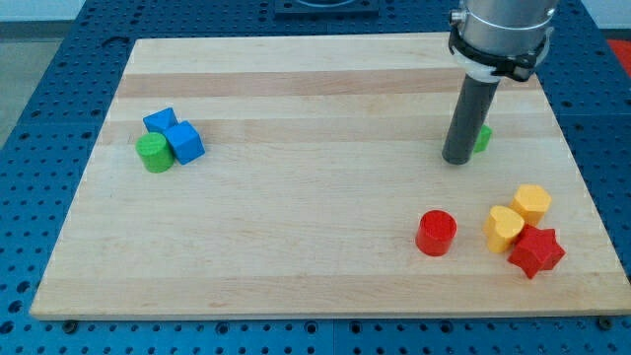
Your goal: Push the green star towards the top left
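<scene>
At the view's left a green cylinder [153, 153] and two blue blocks [175, 134] sit clustered on the wooden bench [315, 237], with bare board stretching right from them. At upper right, my tip [456, 160] touches the green star [482, 138], mostly hidden behind the rod, so the push looks barely begun. No gripper exists here; red cylinder [436, 233], two yellow blocks [519, 217] and red star [535, 250] lie below.

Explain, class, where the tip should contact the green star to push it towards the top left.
Contact the green star's lower-right side. My tip now sits at its left, hiding most of it, so it should probably circle round first; the star's exact outline cannot be seen.
</scene>
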Available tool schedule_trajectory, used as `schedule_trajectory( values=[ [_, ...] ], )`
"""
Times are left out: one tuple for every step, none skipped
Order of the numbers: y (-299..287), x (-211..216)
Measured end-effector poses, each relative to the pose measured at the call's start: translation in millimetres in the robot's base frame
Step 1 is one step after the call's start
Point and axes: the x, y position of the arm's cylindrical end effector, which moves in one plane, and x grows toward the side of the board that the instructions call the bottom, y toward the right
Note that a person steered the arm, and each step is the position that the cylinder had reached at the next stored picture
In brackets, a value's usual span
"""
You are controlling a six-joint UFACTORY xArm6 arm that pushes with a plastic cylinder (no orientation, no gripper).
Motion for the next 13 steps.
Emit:
schedule_trajectory(
  values=[
    [0.0,1.7],
    [0.0,3.0],
    [4.3,4.2],
    [5.0,40.1],
    [4.6,57.6],
    [4.9,57.5],
    [29.8,26.8],
    [56.1,-16.9],
    [39.1,-47.7],
    [3.4,-46.3],
    [4.6,-30.4],
    [-1.0,-8.0],
    [-53.4,-35.8]
  ],
)
